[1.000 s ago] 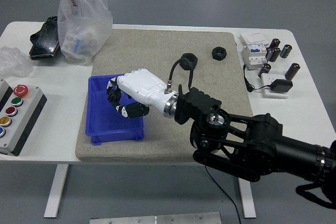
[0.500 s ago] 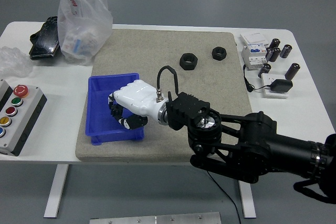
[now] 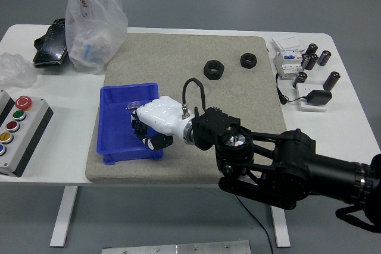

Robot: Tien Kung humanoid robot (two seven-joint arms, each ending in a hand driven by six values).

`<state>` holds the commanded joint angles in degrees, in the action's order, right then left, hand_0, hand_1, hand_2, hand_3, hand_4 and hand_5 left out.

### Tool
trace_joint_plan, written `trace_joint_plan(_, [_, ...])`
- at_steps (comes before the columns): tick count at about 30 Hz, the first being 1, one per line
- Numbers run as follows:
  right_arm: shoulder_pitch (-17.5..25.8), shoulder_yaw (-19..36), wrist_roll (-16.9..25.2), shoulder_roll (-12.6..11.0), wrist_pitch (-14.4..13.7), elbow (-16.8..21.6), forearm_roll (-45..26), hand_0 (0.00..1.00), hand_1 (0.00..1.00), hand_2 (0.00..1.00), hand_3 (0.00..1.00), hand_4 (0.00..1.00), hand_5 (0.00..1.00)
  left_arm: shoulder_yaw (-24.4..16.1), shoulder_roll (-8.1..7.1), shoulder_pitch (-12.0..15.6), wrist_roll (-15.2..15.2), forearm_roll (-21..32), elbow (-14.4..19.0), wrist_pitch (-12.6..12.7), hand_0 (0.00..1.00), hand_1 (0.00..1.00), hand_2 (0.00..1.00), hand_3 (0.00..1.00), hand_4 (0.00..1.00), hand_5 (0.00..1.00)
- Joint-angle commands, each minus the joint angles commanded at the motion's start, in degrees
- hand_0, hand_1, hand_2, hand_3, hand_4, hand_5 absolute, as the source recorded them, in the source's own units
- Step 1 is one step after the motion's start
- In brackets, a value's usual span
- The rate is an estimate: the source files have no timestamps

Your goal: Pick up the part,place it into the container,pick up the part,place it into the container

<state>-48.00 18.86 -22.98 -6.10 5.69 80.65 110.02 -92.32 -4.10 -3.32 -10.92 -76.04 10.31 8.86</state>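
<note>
My right hand (image 3: 150, 130), white with a black arm, reaches in from the lower right. It hangs over the right half of the blue container (image 3: 113, 124) on the grey mat, palm down. Its underside is hidden, so I cannot tell whether it holds a part. Two black hex nuts lie on the mat's far side, one (image 3: 213, 69) near the middle and one (image 3: 248, 59) to its right. A small shiny bit (image 3: 132, 106) shows inside the container by the hand. The left arm is out of view.
A clear plastic bag (image 3: 92, 19) and a black object (image 3: 50, 43) sit at the back left. A button box (image 3: 18, 129) is at the left edge. Breakers, black cylinders (image 3: 315, 57) and a black plug with cable (image 3: 317, 97) lie at the right.
The right hand lowered toward the container's front, then shifted a little to the right. The cable now leaves the nearer nut uncovered.
</note>
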Motion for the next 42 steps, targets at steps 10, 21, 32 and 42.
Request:
trace_joint_plan(10, [0.03, 0.18, 1.25, -0.11, -1.42, -0.24, -0.47, 0.440, 0.669, 0.736, 0.771, 0.548, 0.031, 0.11, 0.04, -0.01, 1.08, 1.06, 0.00, -0.27, 0.751, 0.700, 0.700, 0.749, 0.763, 0.469])
trace_joint_plan(21, [0.21, 0.78, 1.43, -0.24, -2.31, -0.27, -0.11, 0.443, 0.669, 0.797, 0.896, 0.653, 0.039, -0.17, 0.03, -0.03, 0.95, 0.75, 0.00, -0.30, 0.750, 0.698, 0.699, 0.754, 0.763, 0.497])
trace_joint_plan(32, [4.41, 12.48, -0.40, -4.69, -1.86, -2.09, 0.44, 0.415, 0.631, 0.790, 0.861, 0.823, 0.233, -0.43, 0.20, 0.03, 0.78, 0.50, 0.00, -0.27, 0.747, 0.698, 0.698, 0.751, 0.765, 0.491])
trace_joint_plan(42, [8.76, 17.19, -4.51, -6.65, 4.11, -8.05, -1.07, 0.480, 0.719, 0.877, 0.949, 0.949, 0.376, -0.63, 0.17, -0.10, 0.61, 0.09, 0.00, -0.23, 0.747, 0.697, 0.697, 0.753, 0.777, 0.540])
